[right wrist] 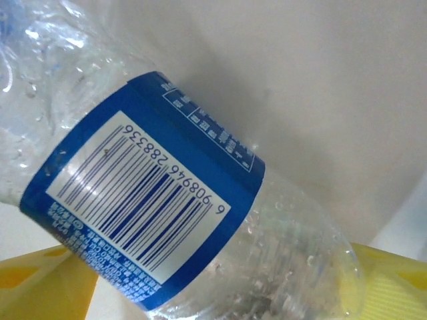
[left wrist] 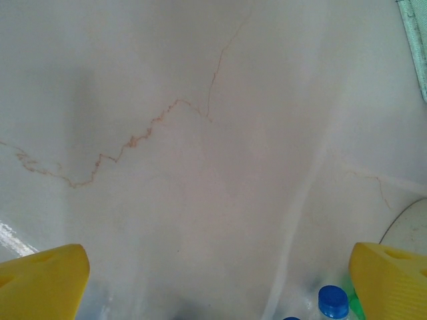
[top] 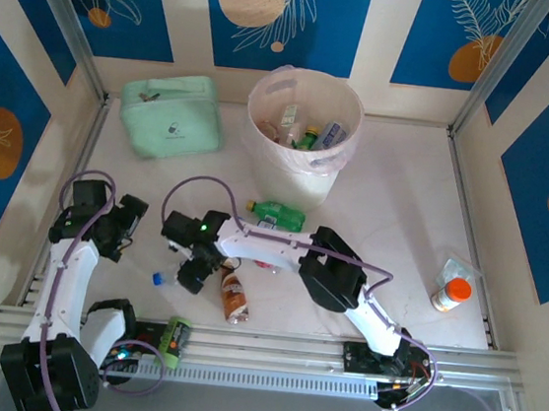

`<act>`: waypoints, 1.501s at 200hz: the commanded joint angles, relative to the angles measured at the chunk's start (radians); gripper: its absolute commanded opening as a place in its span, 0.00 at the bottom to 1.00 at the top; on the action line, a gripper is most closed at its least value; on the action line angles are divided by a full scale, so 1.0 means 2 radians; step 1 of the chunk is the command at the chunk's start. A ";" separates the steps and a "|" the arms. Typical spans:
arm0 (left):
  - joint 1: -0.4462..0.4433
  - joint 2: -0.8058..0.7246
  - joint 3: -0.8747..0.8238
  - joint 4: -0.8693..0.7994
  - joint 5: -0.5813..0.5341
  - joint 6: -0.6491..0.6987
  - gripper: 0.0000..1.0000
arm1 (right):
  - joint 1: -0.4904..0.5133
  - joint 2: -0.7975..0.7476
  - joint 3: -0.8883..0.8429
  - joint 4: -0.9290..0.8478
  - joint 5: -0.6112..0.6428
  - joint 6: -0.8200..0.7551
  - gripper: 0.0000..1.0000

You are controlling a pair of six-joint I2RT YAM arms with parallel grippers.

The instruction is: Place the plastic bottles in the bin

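Fingers (right wrist: 40, 283) of the right gripper (top: 193, 268), yellow, stand wide apart on either side of a clear bottle (right wrist: 153, 200) with a blue barcode label. Whether they press on it or only straddle it I cannot tell. That bottle lies on its side on the table (top: 393, 209). In the top view its long axis runs roughly left to right, with the blue cap pointing left toward the left arm. In the right wrist view it slants from upper left to lower right. Just right of the gripper lies a brown bottle (top: 234, 296), its length running from near to far. Beyond the right arm a green bottle (top: 279, 214) lies crosswise, with its yellow cap to the left. The left gripper (left wrist: 218, 257) hangs released over bare table, jaws spread with nothing between them, near the clear bottle's cap. An orange-capped bottle (top: 451, 293) sits well apart at the table's right edge. The bin (top: 350, 110) stands at the far middle with several bottles inside. A mint-green pouch (top: 171, 114) lies just to its left.
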 commanded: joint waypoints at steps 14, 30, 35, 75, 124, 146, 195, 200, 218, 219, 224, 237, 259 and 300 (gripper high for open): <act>0.005 -0.006 -0.011 0.018 0.025 0.002 0.97 | 0.006 0.006 0.022 0.011 -0.048 0.012 0.90; 0.006 -0.007 -0.012 0.021 0.030 0.002 0.96 | 0.003 0.017 0.035 0.006 -0.050 0.015 0.92; 0.005 -0.007 -0.012 0.022 0.031 0.002 0.96 | 0.002 0.018 0.038 0.006 -0.051 0.016 0.93; 0.005 -0.005 -0.014 0.029 0.041 0.001 0.95 | -0.002 0.033 0.057 0.006 -0.067 0.008 0.97; 0.005 -0.003 -0.016 0.033 0.042 0.001 0.94 | -0.001 0.054 0.063 0.001 -0.067 0.013 0.96; 0.005 -0.001 -0.018 0.035 0.046 0.001 0.93 | -0.005 0.064 0.069 0.000 -0.047 0.030 0.96; 0.005 -0.004 -0.019 0.036 0.048 0.000 0.92 | -0.025 0.046 0.050 0.023 -0.062 0.058 0.82; 0.005 -0.004 -0.019 0.037 0.049 0.001 0.92 | -0.026 0.042 0.046 0.027 -0.063 0.059 0.81; 0.005 -0.004 -0.018 0.038 0.052 0.003 0.92 | -0.027 0.027 0.033 0.036 -0.065 0.062 0.79; 0.005 -0.004 -0.018 0.038 0.052 0.003 0.92 | -0.027 0.026 0.032 0.036 -0.065 0.062 0.79; 0.005 -0.003 -0.018 0.039 0.053 0.004 0.92 | -0.028 0.022 0.029 0.037 -0.064 0.064 0.78; 0.006 -0.004 -0.017 0.040 0.056 0.004 0.91 | -0.031 0.010 0.021 0.040 -0.064 0.069 0.76; 0.005 -0.004 -0.014 0.041 0.063 0.007 0.91 | -0.037 -0.015 0.008 0.045 -0.056 0.079 0.74; 0.001 -0.012 0.005 0.039 0.076 0.014 0.91 | -0.049 -0.065 -0.027 0.059 -0.052 0.098 0.69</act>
